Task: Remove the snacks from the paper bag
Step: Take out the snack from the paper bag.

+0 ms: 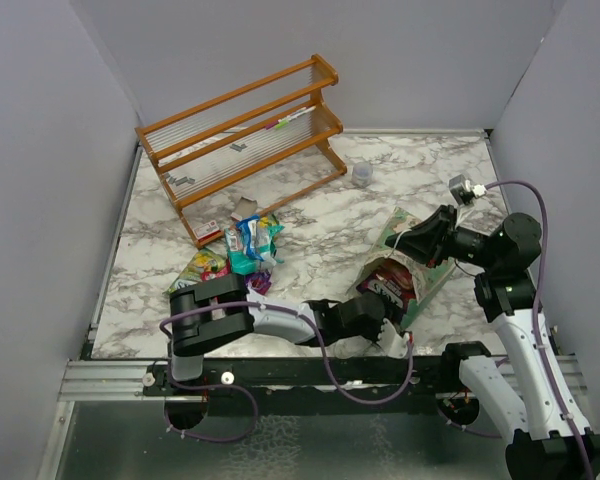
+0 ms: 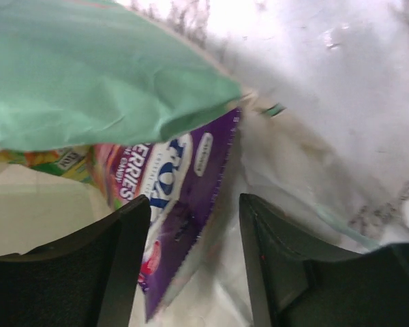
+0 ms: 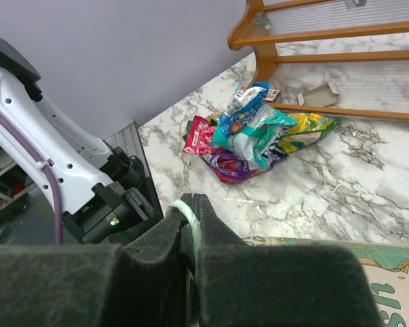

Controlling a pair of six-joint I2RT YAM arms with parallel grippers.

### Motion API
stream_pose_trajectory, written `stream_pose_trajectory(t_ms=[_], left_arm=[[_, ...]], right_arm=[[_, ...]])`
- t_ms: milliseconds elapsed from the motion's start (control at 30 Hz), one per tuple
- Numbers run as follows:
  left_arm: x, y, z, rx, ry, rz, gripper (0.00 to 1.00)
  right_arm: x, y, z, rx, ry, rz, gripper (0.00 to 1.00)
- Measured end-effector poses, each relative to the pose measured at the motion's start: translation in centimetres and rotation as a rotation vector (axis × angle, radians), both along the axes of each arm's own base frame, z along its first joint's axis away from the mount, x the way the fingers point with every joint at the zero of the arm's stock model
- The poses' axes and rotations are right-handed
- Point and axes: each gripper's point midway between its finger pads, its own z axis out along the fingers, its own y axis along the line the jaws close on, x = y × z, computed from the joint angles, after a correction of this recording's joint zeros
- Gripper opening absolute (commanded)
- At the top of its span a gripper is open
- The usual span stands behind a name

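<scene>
Mint-green paper bag (image 1: 396, 232), near right: right gripper (image 3: 189, 211) clamped on its string handle to steady it; left gripper (image 2: 194, 204) parted astride a purple packet (image 2: 191, 170), ready to grasp.

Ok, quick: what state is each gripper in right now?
Left gripper: open, fingers apart over the purple packet at the paper bag mouth.
Right gripper: closed on the bag's string handle.
</scene>
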Motion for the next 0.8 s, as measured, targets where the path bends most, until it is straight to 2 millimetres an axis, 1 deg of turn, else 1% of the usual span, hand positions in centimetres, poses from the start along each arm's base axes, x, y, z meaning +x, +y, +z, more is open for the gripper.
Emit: stream_pose_trajectory(t_ms=[200,367,467,533,567,733,800], left_arm=[[1.9,-0.7,1.0,-0.056,-0.081,0.022,0.26],[2.4,-0.5,1.4,-0.073,-0.129,0.026,0.09],[2.3,0.3,2.1,-0.079,-0.136,0.03,0.04],[2.1,0.7,3.6,-0.108,-0.142,0.04,0.0],[2.0,0.9,4.4,-0.126,-0.144,0.044,0.0],[0.9,2.1,10.5,-0.269,-0.146,0.073,0.0],[0.5,2.8,12.5,-0.326,-0.133,0.085,0.0]], right_arm=[[0.0,0.0,-0.1,-0.003,0.009,-0.004,0.02],[0.2,-0.2,0.1,-0.008,0.005,-0.025,0.02],[0.6,-0.4,0.2,-0.011,0.0,-0.054,0.02],[1.0,-0.5,0.4,-0.011,-0.001,-0.076,0.02],[1.1,-0.6,0.4,-0.01,-0.002,-0.085,0.02],[1.9,-0.9,0.4,-0.009,0.005,-0.132,0.02],[2.2,-1.0,0.3,-0.01,0.009,-0.147,0.02]])
